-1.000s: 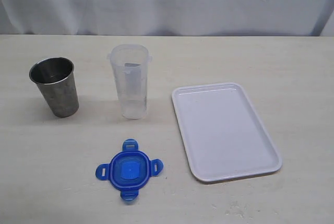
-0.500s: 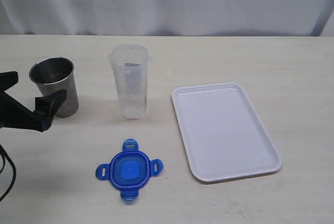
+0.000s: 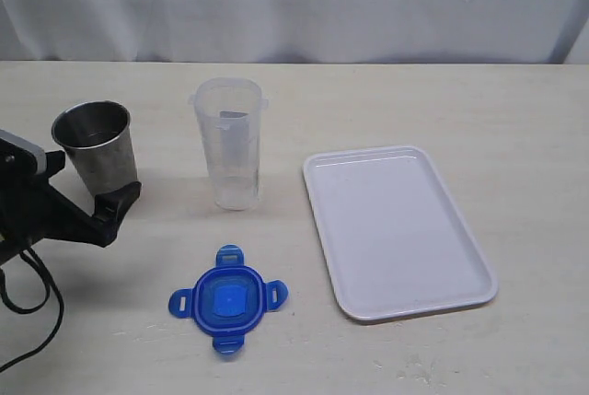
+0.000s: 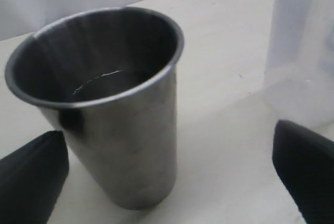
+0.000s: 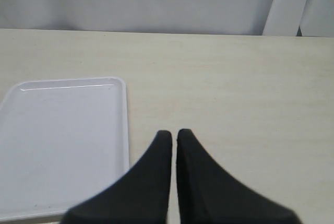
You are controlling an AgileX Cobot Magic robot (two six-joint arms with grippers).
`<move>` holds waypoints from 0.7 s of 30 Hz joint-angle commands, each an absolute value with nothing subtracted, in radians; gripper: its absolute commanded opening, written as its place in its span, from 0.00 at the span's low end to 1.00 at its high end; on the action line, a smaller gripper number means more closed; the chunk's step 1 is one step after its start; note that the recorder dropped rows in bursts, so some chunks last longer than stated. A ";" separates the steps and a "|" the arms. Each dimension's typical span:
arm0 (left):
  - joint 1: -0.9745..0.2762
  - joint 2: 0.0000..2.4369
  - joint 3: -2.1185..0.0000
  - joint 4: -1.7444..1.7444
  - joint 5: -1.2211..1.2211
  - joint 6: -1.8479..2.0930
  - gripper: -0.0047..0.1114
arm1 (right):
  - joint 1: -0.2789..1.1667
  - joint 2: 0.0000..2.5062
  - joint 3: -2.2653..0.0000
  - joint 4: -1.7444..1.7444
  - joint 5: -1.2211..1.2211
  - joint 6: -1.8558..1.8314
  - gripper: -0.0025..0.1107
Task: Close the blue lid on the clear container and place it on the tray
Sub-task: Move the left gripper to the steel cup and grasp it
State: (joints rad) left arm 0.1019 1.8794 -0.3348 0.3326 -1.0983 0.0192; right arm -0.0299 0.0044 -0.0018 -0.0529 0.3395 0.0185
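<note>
- The left gripper [image 3: 89, 181] has its two black fingers spread wide apart, with nothing clamped between them.
- A grey metal cup [image 3: 97, 151] stands upright just ahead of that gripper. In the left wrist view it stands at the left fingertip, with that tip right at its wall and bare table between it and the right fingertip.
- The clear container [image 3: 228, 142] stands upright on the table [image 3: 515, 110], past the metal cup on the gripper's inner side and well out of its reach. Its mouth is open and bare.
- The blue lid [image 3: 227, 299] lies flat on the table, apart from the container. It sits off to the same inner side of the left gripper, nearer the exterior camera than the fingers are.
- The white tray [image 3: 396, 229] lies farther that way, beyond both container and lid, and carries nothing.
- The right gripper [image 5: 174, 136] has its fingers pressed together with nothing between them, and it hangs over bare table.
- The tray lies well away from those closed fingertips, ahead and to the left.
- The right gripper does not show in the exterior view.
</note>
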 commanded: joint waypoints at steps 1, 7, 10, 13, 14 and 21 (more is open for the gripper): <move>0.094 1.922 -0.370 0.247 -1.141 0.029 0.90 | -0.033 0.000 0.000 -0.060 0.342 0.023 0.06; 0.094 2.009 -0.441 0.328 -1.147 0.024 0.90 | -0.033 0.000 0.000 -0.060 0.342 0.023 0.06; 0.094 2.035 -0.467 0.297 -1.171 0.023 0.90 | -0.033 0.000 0.000 -0.060 0.342 0.023 0.06; 0.094 2.039 -0.485 0.296 -1.173 0.021 0.90 | -0.033 0.000 0.000 -0.060 0.342 0.023 0.06; 0.094 2.039 -0.489 0.296 -1.180 0.021 0.90 | -0.033 0.000 0.000 -0.060 0.342 0.023 0.06; 0.094 2.039 -0.495 0.251 -1.221 0.022 0.90 | -0.033 0.000 0.000 -0.060 0.342 0.023 0.06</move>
State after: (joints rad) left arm 0.1019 2.0358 -0.4866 0.2761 -1.1965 0.0239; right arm -0.0299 0.0044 -0.0018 -0.0529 0.3395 0.0185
